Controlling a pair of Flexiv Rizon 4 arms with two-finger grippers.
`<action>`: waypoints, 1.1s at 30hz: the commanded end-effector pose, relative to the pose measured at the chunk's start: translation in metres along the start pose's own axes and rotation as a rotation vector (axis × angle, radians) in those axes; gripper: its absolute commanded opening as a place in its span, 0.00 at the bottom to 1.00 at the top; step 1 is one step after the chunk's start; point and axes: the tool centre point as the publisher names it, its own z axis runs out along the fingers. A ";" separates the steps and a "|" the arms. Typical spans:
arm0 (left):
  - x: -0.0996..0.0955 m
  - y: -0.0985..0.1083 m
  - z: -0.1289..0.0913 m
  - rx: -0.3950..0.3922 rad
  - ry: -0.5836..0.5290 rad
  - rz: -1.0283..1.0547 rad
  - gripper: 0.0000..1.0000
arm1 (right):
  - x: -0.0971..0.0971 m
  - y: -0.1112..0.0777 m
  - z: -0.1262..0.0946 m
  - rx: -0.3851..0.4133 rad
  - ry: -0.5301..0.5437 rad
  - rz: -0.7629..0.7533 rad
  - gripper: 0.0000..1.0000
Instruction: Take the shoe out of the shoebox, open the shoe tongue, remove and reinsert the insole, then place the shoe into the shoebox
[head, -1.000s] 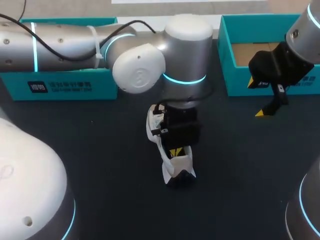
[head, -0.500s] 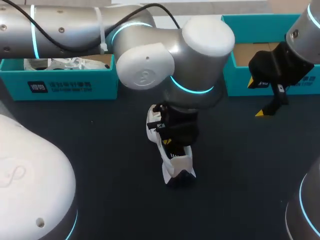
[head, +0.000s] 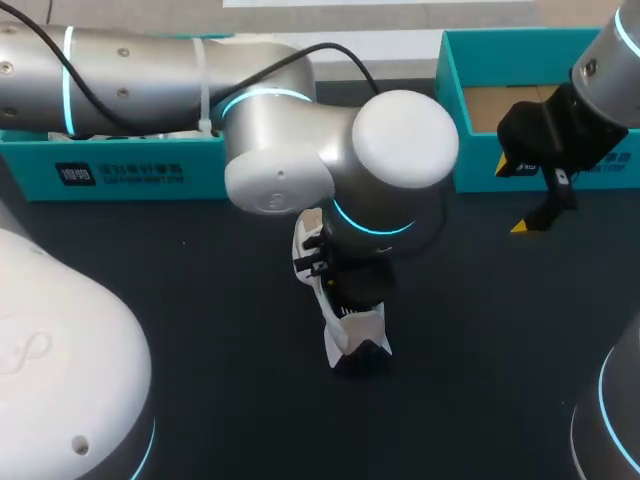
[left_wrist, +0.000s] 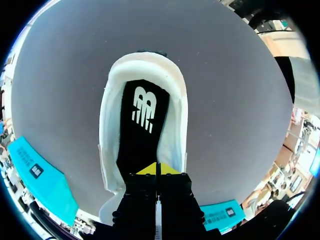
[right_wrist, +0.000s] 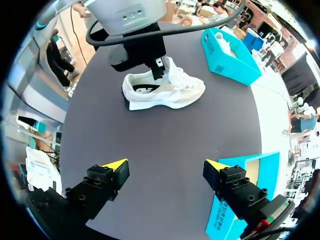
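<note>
A white and beige shoe (head: 355, 325) lies on the dark table, also in the right wrist view as the shoe (right_wrist: 165, 92). Its black insole (left_wrist: 142, 125) with a white logo lies inside it. My left gripper (left_wrist: 157, 168) is shut, its yellow tips together and held above the insole at the shoe's opening. In the head view the left arm's wrist (head: 400, 150) hides those tips. My right gripper (head: 516, 196) hangs open with nothing in it at the back right, in front of the open teal shoebox (head: 480, 170), well apart from the shoe. In its own view the right gripper (right_wrist: 165, 167) has bare table between its fingers.
A second teal box (head: 120, 172) with white paper stands at the back left, partly under the left arm. In the right wrist view it is the teal box (right_wrist: 230, 60) beyond the shoe. Bare dark table (head: 230, 330) surrounds the shoe.
The left arm's wrist has turned and shifted a little over the shoe, and its yellow tips, visible before, are now hidden under it. The right arm has not moved.
</note>
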 end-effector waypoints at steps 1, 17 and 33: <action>0.010 0.006 -0.001 0.014 -0.042 0.001 0.00 | 0.000 0.000 0.001 0.001 -0.001 0.000 1.00; 0.002 0.009 -0.006 0.075 -0.018 0.052 1.00 | 0.000 0.000 0.001 0.001 -0.001 0.000 1.00; -0.004 0.019 -0.021 0.126 -0.061 0.087 1.00 | 0.000 0.000 0.001 0.001 -0.001 0.000 1.00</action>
